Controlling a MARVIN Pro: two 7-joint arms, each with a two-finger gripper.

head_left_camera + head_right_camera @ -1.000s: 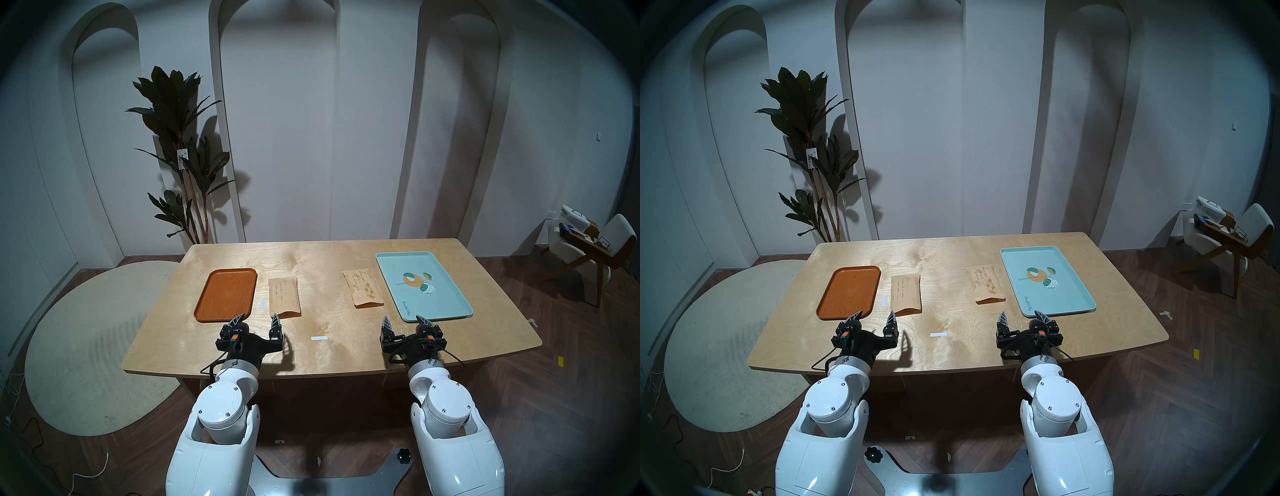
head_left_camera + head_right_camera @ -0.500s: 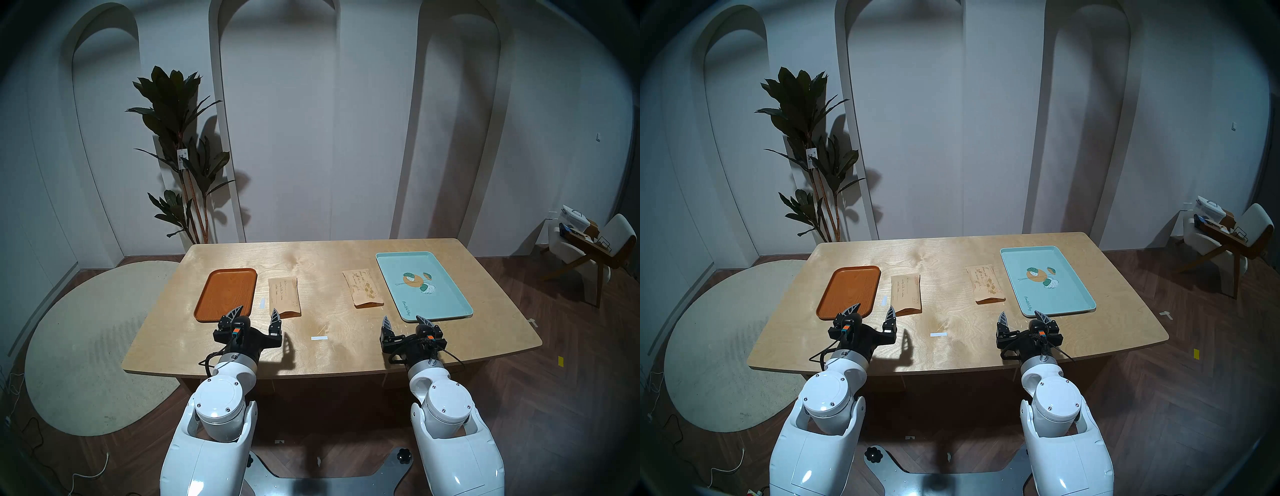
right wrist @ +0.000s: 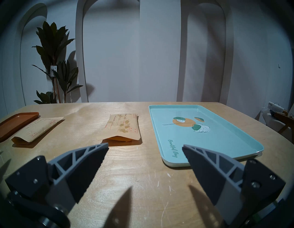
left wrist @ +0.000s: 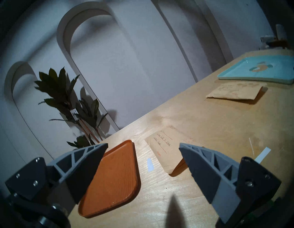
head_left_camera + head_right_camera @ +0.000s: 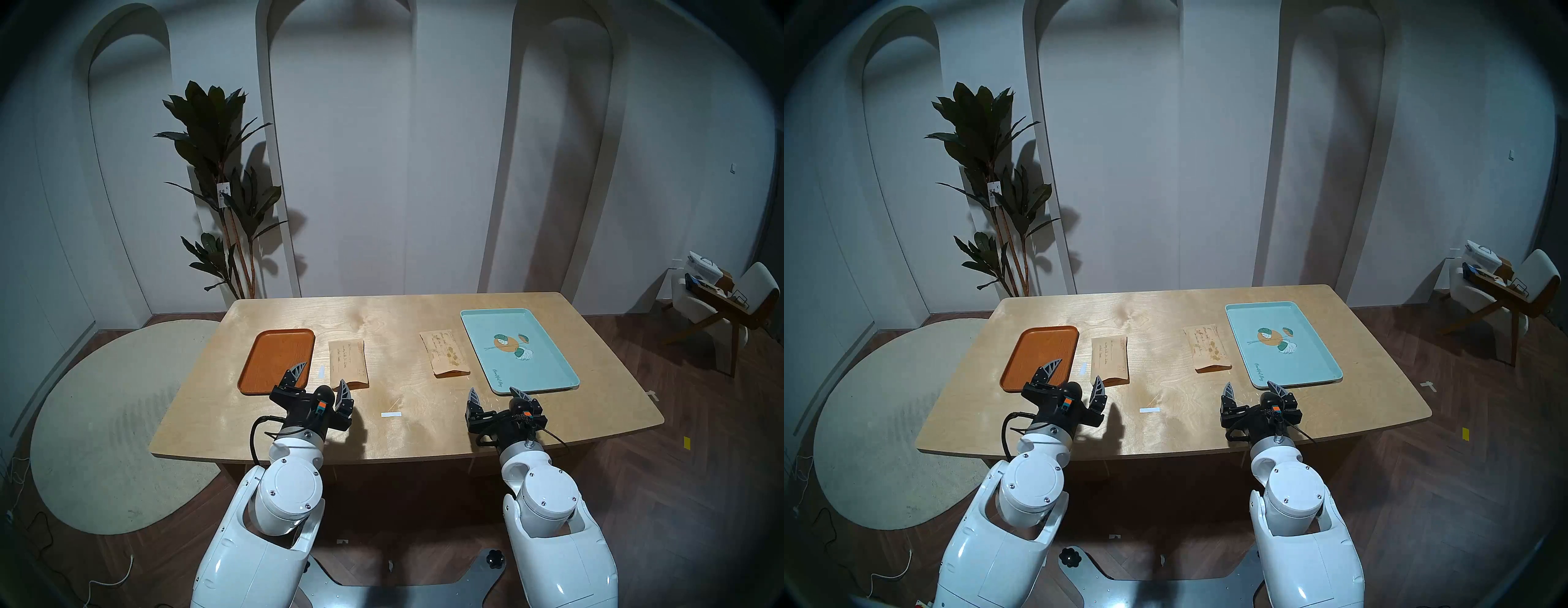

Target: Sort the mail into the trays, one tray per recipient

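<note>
A plain tan envelope point(image 5: 348, 363) lies flat just right of the orange-brown tray point(image 5: 278, 361). A tan envelope with leaf-like marks point(image 5: 445, 354) lies just left of the turquoise tray point(image 5: 547, 373). My left gripper point(image 5: 323, 375) is open and rolled sideways. It hovers at the plain envelope's near end, one finger over the orange tray's near right corner. In the left wrist view the plain envelope point(image 4: 167, 146) and the orange tray point(image 4: 114, 179) show between the fingers. My right gripper point(image 5: 493, 390) is open and empty, near the turquoise tray's point(image 3: 222, 135) front left corner and short of the marked envelope point(image 3: 122, 127).
One white tape strip point(image 5: 390, 414) lies on the wooden table point(image 5: 403, 437) between my arms, another point(image 5: 321, 371) between the orange tray and the plain envelope. A plant point(image 5: 225, 191) stands behind the table's far left, a chair point(image 5: 721, 297) at the far right.
My left gripper has rolled clockwise and moved forward and right, toward the plain envelope's near end. The right arm, envelopes and trays have not moved.
</note>
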